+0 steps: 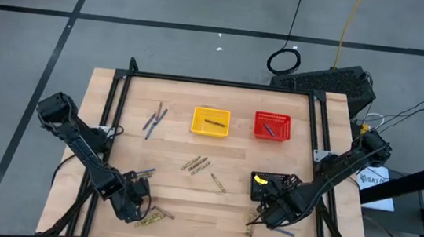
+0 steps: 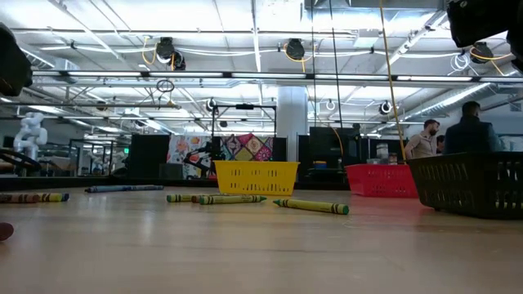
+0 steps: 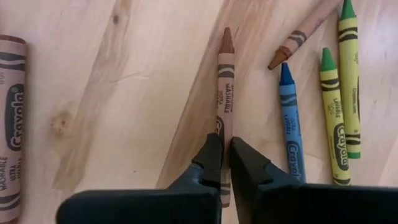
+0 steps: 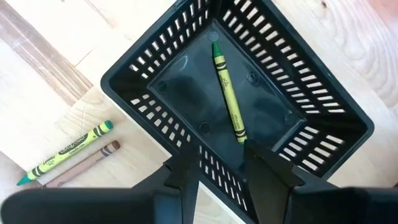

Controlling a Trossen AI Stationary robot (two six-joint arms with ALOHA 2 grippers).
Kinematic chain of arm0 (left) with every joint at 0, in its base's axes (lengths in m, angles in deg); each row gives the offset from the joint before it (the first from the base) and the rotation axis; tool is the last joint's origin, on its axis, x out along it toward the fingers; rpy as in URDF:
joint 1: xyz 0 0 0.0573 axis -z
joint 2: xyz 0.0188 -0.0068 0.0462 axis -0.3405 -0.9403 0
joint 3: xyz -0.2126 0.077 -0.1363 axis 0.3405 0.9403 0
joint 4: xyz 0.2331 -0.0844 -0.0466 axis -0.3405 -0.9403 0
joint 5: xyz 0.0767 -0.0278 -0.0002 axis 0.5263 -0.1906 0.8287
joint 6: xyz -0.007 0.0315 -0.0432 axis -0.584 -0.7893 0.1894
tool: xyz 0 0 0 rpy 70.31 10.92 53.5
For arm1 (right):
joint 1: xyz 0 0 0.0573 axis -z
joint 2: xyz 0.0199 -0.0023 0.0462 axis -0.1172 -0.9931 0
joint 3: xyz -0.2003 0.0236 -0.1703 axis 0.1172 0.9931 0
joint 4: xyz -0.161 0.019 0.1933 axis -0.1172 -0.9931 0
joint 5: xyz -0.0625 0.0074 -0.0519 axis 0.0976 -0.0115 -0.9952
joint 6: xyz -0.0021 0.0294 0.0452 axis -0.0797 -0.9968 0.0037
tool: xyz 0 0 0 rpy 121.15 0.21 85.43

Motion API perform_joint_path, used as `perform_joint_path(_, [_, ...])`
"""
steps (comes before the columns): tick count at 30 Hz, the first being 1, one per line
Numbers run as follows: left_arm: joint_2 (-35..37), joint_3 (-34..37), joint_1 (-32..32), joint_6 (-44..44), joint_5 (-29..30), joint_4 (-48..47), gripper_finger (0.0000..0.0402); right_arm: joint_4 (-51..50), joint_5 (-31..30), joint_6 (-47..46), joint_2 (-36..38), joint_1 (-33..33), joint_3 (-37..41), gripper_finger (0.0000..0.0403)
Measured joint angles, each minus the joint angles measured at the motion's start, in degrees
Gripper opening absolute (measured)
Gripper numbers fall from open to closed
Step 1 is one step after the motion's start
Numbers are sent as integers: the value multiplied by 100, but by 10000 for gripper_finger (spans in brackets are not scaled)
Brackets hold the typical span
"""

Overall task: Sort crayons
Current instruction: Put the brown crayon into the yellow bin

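Between the left gripper's (image 3: 224, 152) pinched fingers lies one brown crayon (image 3: 224, 93) on the table (image 3: 124, 93), beside one blue crayon (image 3: 291, 124) and two green crayons (image 3: 336, 118). One green crayon (image 4: 227, 93) lies in the black basket (image 4: 323, 93) under the open right gripper (image 4: 219, 163).

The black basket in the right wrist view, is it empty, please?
No, the black basket holds one yellow-green crayon lying on its floor.

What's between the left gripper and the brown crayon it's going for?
Nothing visible. The left gripper is already shut on the brown crayon; the blue crayon lies beside it, apart.
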Motion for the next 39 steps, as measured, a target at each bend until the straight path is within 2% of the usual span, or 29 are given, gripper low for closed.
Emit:
perform_joint_path(12, [103, 13, 78, -306, 190, 251, 9, -16, -36, 4, 0, 0, 0, 112])
perform_joint_path(18, [528, 27, 77, -599, 618, 410, 8, -13, -325, -71, 0, 0, 0, 112])
perform_joint_path(26, [851, 17, 44, -783, 989, 423, 8, 75, -341, -86, 0, 0, 0, 112])
perform_joint_path(33, [925, 15, -175, -1250, 1396, 496, 8, 924, -908, 334, 0, 0, 0, 112])
perform_joint_path(39, [927, 9, -603, -1942, 1670, 796, 8, 1724, -957, 926, 0, 7, 0, 112])
